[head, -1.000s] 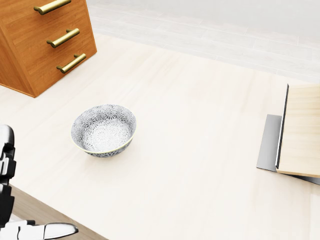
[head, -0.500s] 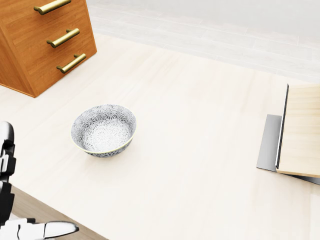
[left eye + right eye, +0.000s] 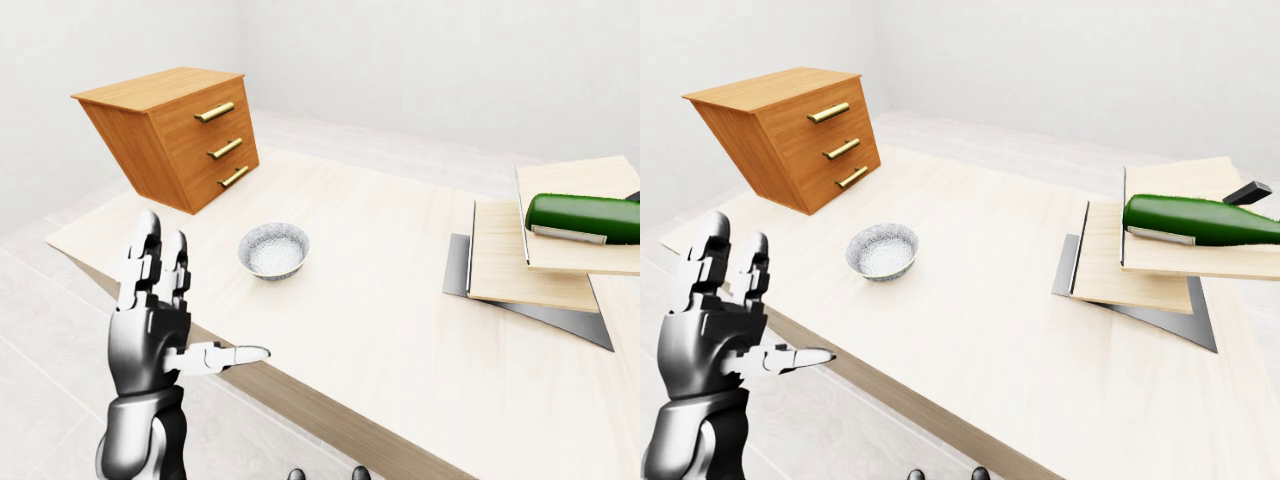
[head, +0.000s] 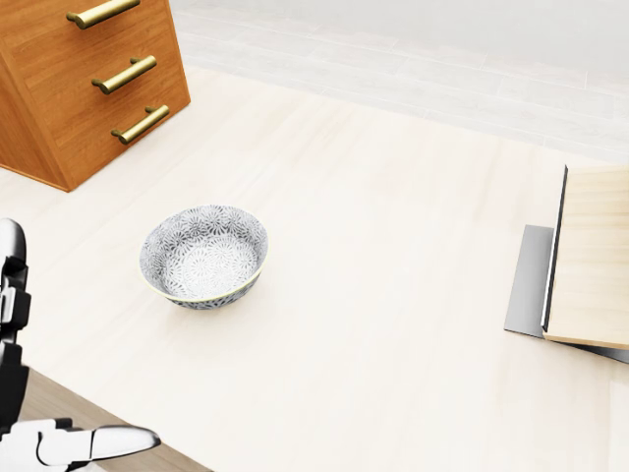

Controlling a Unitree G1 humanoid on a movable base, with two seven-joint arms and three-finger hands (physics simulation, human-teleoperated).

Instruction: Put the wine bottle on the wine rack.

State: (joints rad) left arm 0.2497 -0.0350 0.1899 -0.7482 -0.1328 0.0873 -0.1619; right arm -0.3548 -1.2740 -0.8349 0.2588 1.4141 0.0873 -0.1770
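The green wine bottle lies on its side on the upper board of the pale wooden wine rack, at the right of the right-eye view. The rack stands on a grey metal base on the light wooden table. My left hand is raised at the lower left, off the table's near edge, fingers up and thumb stretched out, open and empty, far from the bottle. My right hand's fingertips just show at the bottom edge of both eye views.
A patterned grey bowl sits on the table left of the middle. A wooden chest with three brass-handled drawers stands tilted at the table's far left. Pale tiled floor lies beyond the table.
My left hand has risen slightly at the lower left of the head view. The bowl, chest and rack have not moved.
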